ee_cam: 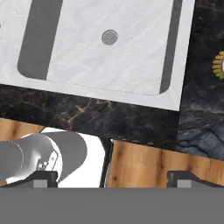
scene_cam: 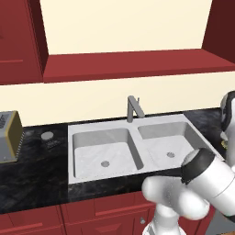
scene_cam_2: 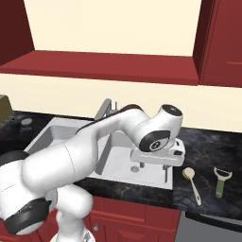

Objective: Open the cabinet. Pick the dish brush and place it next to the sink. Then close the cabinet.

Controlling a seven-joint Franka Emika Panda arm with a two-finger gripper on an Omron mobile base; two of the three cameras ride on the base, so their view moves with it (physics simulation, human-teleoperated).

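The cabinet [scene_cam: 133,64] [scene_cam_2: 99,66] stands open above the counter, showing its cream back wall and bare red floor board. Below it is the pale double-basin sink [scene_cam: 92,130] [scene_cam_2: 47,134] [ee_cam: 109,94] with its grey faucet [scene_cam: 133,108] [scene_cam_2: 105,109]. The dish brush [scene_cam_2: 193,186] lies flat on the dark counter just right of the sink, tan head toward the wall; its head [ee_cam: 218,65] peeks in at the hand view's right edge. My gripper [scene_cam_2: 150,174] [ee_cam: 112,176] hangs open and empty, pointing down over the sink's front right corner, left of the brush.
A green-handled peeler [scene_cam_2: 221,182] lies right of the brush. A metal toaster-like box [scene_cam: 9,135] [scene_cam_2: 4,108] sits at the far left of the counter, with a small round disc [scene_cam: 47,135] near it. Red base cabinets [scene_cam: 105,213] run under the counter.
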